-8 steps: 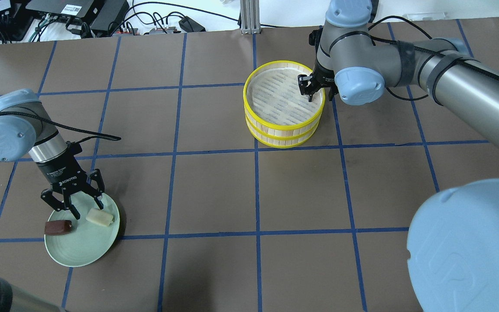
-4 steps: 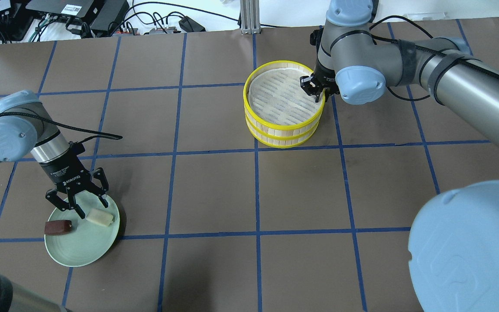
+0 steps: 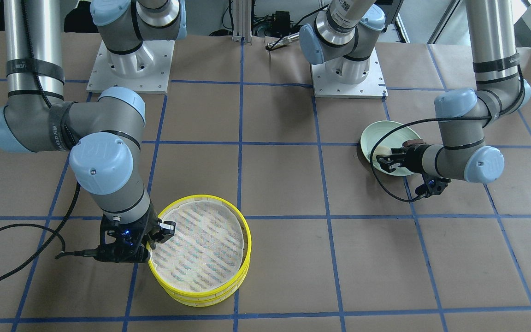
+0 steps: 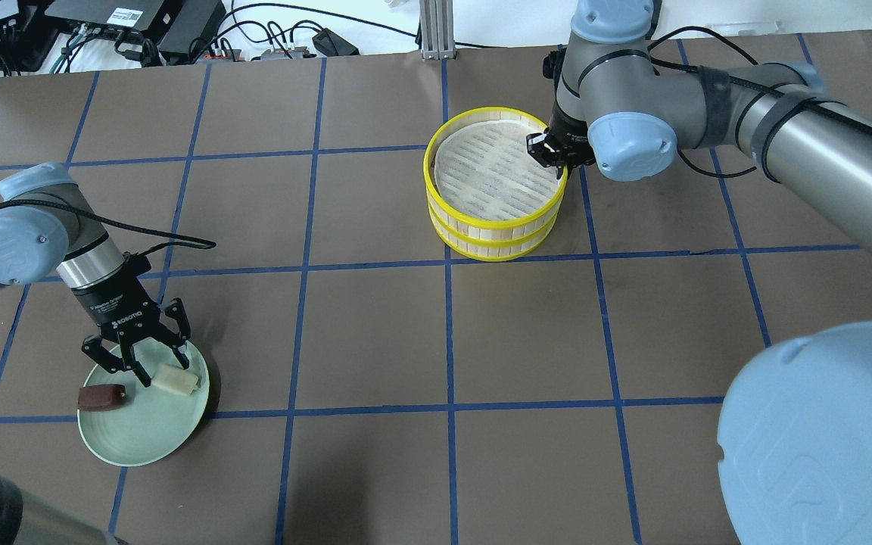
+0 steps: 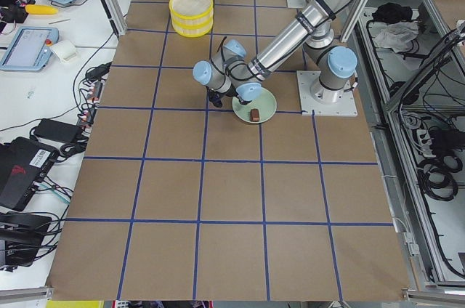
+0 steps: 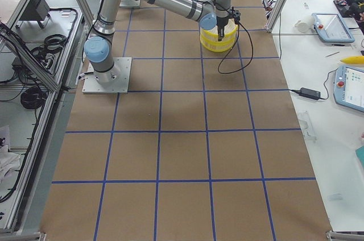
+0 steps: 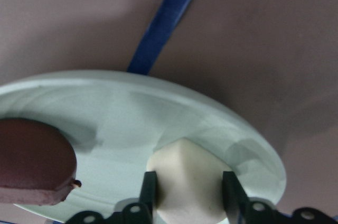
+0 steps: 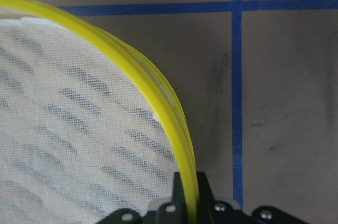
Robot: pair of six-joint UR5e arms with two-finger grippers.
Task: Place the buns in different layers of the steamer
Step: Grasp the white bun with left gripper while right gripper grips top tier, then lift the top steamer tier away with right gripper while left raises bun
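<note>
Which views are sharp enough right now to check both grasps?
Left wrist view: soft, out of focus, though the cream bun shows between the jaws. Right wrist view: crisp on the yellow rim of the top tray. Side views: jaws too small to judge. Overhead: evenly lit, no glare.

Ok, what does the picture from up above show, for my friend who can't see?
The left gripper is open over a cream bun on a green plate, beside a brown bun. Farther off, the right gripper pinches the rim of the top steamer tray.
</note>
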